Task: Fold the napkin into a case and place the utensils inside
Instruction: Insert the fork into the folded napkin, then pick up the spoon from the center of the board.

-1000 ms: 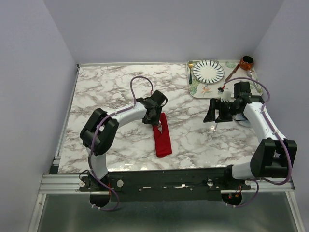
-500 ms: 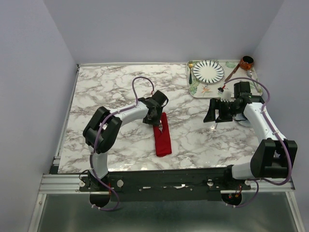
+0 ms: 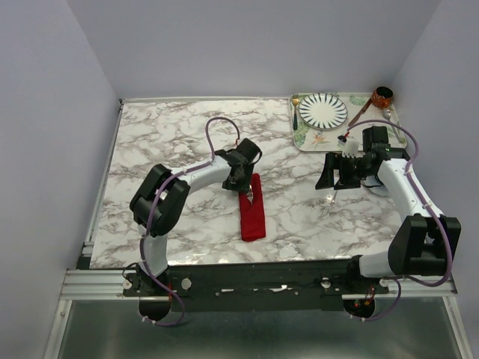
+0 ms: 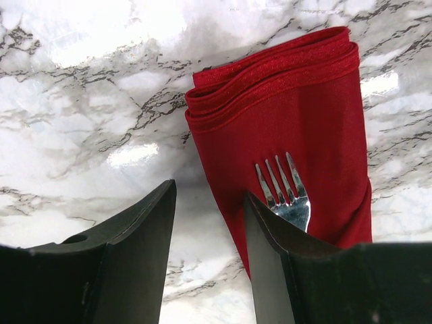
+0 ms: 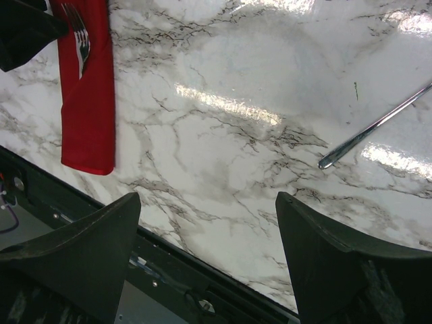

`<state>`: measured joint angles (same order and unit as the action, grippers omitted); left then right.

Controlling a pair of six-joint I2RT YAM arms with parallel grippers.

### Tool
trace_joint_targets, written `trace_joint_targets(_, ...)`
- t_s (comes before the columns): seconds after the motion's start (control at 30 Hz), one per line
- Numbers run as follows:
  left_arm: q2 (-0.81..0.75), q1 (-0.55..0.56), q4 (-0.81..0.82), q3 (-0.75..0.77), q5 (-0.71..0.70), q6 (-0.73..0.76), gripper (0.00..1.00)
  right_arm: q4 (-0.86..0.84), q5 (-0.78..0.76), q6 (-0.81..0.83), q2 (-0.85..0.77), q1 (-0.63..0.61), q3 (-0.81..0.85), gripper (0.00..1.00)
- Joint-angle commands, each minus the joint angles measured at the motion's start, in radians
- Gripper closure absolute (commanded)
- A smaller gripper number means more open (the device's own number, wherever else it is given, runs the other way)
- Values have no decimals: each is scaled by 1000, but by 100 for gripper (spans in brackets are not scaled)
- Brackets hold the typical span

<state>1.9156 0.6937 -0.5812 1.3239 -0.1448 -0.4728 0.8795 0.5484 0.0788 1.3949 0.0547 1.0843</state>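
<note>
The left gripper (image 4: 209,202) is holding its fingers (image 4: 128,270) spread over the red case (image 4: 283,115), where the fork (image 4: 283,196) is lying; the right gripper (image 5: 206,209) is hovering well apart, also spread.

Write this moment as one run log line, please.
left gripper: open, over case edge | fork: on case, tines visible | right gripper: open, empty, over table | second silver utensil: lying on table

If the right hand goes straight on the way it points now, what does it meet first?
The right hand would probably meet the bare marble table, between the red case and the silver utensil; depth is unclear.
</note>
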Motion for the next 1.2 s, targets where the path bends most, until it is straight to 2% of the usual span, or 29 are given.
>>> trace_joint_targets(0.0, 10, -3, 6, 37, -10, -7, 45, -11, 4, -4, -5, 10, -3, 11)
trace_joint_targets(0.7, 49, -14, 0, 70, -22, -4, 46, -11, 2, -5, 9, 10, 5, 10)
trace_joint_targets(1.17, 51, -13, 18, 77, 45, -10, 43, -10, 2, -2, 9, 10, 2, 10)
